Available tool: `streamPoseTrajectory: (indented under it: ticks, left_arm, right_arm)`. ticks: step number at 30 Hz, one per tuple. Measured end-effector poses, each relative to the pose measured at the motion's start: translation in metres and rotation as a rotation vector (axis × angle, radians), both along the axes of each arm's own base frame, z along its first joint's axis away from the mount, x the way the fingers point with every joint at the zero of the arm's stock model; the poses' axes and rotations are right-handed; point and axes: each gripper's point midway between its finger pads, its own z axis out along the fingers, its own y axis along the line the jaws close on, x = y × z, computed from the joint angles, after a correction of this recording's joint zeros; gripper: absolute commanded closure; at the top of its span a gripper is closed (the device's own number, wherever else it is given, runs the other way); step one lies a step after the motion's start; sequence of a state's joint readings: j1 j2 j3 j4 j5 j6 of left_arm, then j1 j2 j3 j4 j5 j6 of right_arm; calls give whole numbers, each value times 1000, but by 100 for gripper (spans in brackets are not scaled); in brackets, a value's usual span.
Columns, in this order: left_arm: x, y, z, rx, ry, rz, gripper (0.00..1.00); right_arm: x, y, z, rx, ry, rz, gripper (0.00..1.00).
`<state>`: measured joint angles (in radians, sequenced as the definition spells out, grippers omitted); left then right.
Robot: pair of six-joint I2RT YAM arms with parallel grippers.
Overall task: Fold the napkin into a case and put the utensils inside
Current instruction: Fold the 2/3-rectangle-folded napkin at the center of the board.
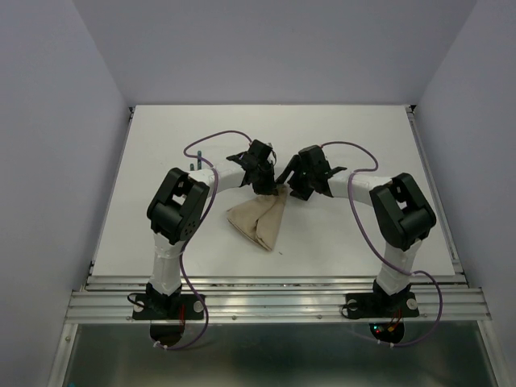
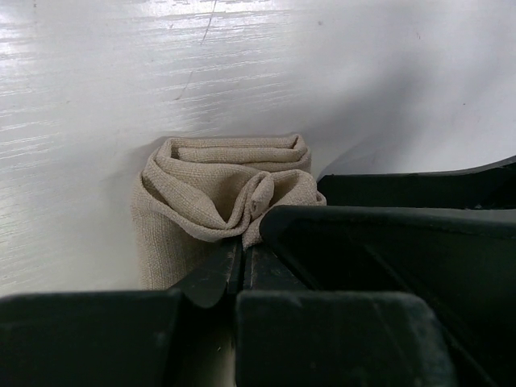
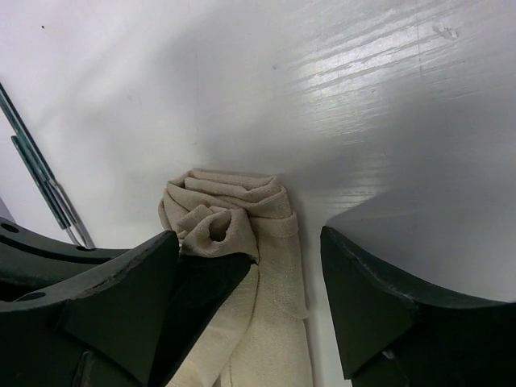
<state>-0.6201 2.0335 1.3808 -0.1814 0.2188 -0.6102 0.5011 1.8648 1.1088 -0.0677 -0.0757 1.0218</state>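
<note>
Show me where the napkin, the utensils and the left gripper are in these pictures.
napkin [image 1: 260,222], top external view, middle of the folded cloth.
utensils [image 3: 32,164], right wrist view, on a green handle.
left gripper [image 2: 242,251], left wrist view, between its shut fingertips pinching the napkin.

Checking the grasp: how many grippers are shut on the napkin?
1: the left gripper pinches a bunched corner of the napkin. The right gripper stands open around that corner, not gripping.

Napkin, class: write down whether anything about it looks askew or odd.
Yes. The napkin is bunched into rumpled, curled layers at its far tip, not folded flat, and is pinched there by the shut left end effector.
</note>
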Motion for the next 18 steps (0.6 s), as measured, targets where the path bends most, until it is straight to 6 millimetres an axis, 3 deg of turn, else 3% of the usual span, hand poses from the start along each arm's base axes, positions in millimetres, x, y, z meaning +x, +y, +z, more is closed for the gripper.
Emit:
streamPoseTrajectory:
  ticks: [10, 18]
  left_arm:
    - [0, -1, 0, -3, -2, -2, 100]
    - [0, -1, 0, -2, -2, -4, 100]
  right_arm:
    - [5, 3, 0, 23, 1, 3, 25]
    - [1, 4, -4, 24, 5, 30, 41]
